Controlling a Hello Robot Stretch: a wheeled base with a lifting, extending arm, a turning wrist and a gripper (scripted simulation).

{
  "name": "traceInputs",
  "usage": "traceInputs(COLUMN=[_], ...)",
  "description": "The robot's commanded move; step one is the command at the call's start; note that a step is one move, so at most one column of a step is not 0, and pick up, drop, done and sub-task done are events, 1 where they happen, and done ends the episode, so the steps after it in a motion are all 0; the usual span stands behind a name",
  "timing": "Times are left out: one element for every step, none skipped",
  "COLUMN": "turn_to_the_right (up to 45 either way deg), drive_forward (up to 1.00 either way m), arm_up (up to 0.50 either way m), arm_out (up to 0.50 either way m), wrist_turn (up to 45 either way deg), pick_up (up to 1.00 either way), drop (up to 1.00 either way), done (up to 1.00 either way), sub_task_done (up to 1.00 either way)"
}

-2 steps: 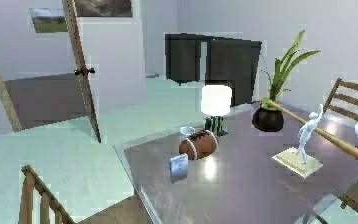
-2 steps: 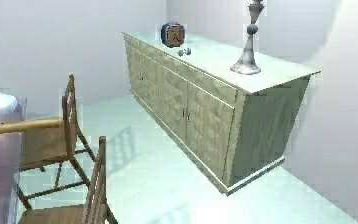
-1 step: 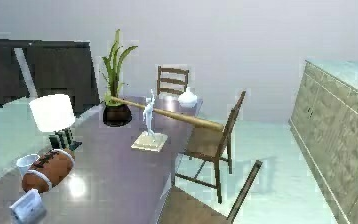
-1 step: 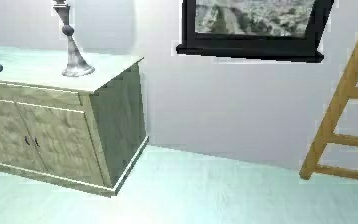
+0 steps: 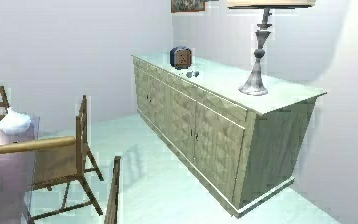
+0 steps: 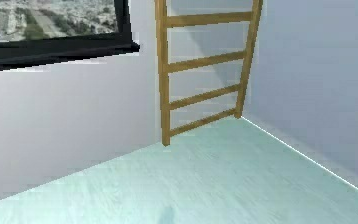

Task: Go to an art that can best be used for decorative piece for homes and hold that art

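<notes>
A framed picture (image 5: 188,5) hangs on the far wall at the forward view's top edge, above a long pale wooden sideboard (image 5: 207,115). On the sideboard's top stand a small dark boxy object (image 5: 181,57), a few tiny dark bits (image 5: 191,73) and a tall silvery table lamp (image 5: 257,62) with a pale shade. In the arm side view a dark-framed window overlooking a city is in the wall at the upper left.
A wooden ladder (image 6: 205,65) leans against the wall in the arm side view's corner, with pale floor (image 6: 207,180) in front. At the forward view's left stands a table (image 5: 7,150) bearing a whitish bowl-like thing (image 5: 15,122), with wooden chairs (image 5: 72,150) around it.
</notes>
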Motion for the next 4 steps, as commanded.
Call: traceInputs(turn_to_the_right=[9.0, 0.0, 24.0, 3.0], drive_forward=[0.0, 0.2, 0.0, 0.0], arm_up=[0.0, 0.0, 0.0, 0.0], arm_out=[0.0, 0.0, 0.0, 0.0], wrist_turn=[0.0, 0.0, 0.0, 0.0], pick_up=[0.0, 0.0, 0.0, 0.0], drop=[0.0, 0.0, 0.0, 0.0], done=[0.0, 0.0, 0.0, 0.0], sub_task_done=[0.0, 0.0, 0.0, 0.0])
